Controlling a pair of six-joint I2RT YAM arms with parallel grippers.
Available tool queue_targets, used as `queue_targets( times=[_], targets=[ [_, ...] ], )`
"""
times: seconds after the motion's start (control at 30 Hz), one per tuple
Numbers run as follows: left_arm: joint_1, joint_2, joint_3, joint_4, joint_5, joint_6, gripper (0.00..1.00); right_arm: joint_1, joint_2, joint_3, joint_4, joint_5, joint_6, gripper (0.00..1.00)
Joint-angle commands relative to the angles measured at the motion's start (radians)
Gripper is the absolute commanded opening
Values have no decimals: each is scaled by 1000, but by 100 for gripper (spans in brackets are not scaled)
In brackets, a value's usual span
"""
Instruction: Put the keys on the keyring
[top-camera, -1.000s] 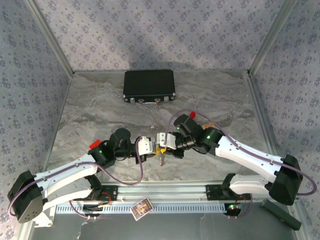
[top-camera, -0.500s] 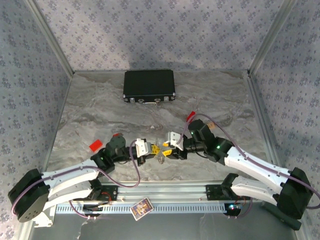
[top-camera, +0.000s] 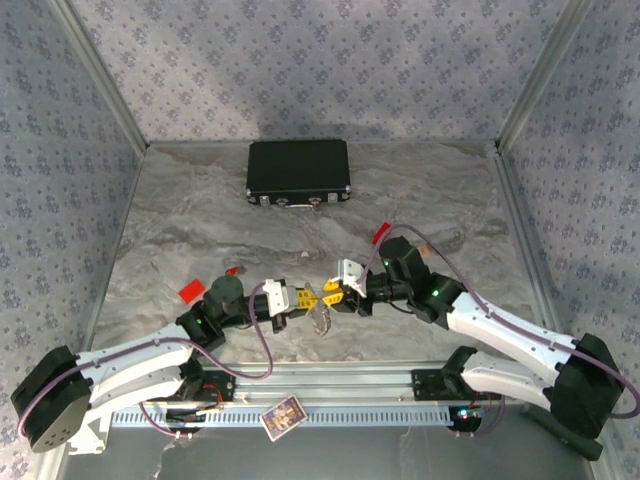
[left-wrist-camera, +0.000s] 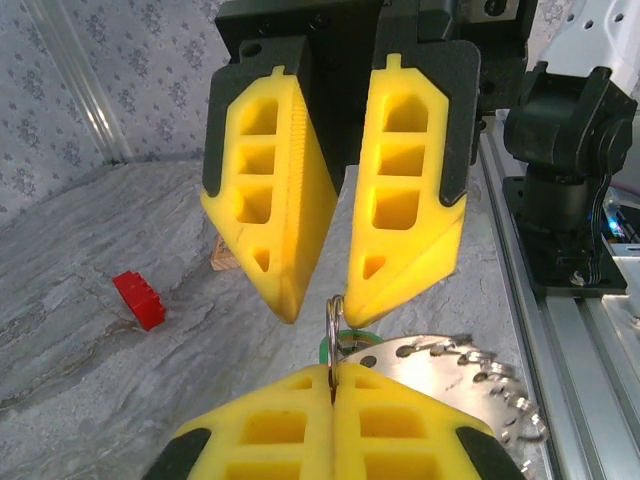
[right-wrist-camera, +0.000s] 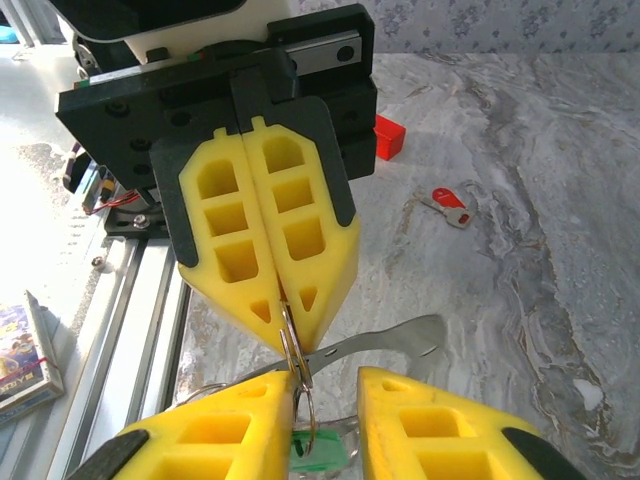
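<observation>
Grey marbled desk (top-camera: 420, 190) lies below. Well above it the left gripper (left-wrist-camera: 333, 372) has its jaws pressed together on the thin keyring (left-wrist-camera: 334, 318). Facing it, the right gripper (left-wrist-camera: 320, 312) has jaws apart, one on each side of the ring, just beside a green key (left-wrist-camera: 352, 345). One red key (right-wrist-camera: 450, 205) lies well apart on the desk.

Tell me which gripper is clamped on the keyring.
The left gripper: its yellow fingers are pressed shut on the thin keyring, while the right gripper stands open facing it.
</observation>
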Motion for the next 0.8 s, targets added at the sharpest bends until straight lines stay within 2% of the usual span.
queue_targets(
  times=[0.0,0.37,0.47,0.5,0.6,0.77],
  targets=[
    [-1,-10,-6,79,19,-5,0,-1,9,24,-3,-42,-13,23],
    [-1,36,8,120,34,-11,0,8,12,20,22,-34,-35,10],
    [0,48,12,118,34,-13,0,8,8,25,15,-34,-46,3],
    [-1,50,13,115,30,-13,3,7,8,29,1,-32,-54,0],
    [-1,47,33,49,-11,-4,22,11,13,61,-81,5,-90,0],
    [-2,41,91,-133,-44,43,21,49,44,146,-266,131,-176,0]
  ],
)
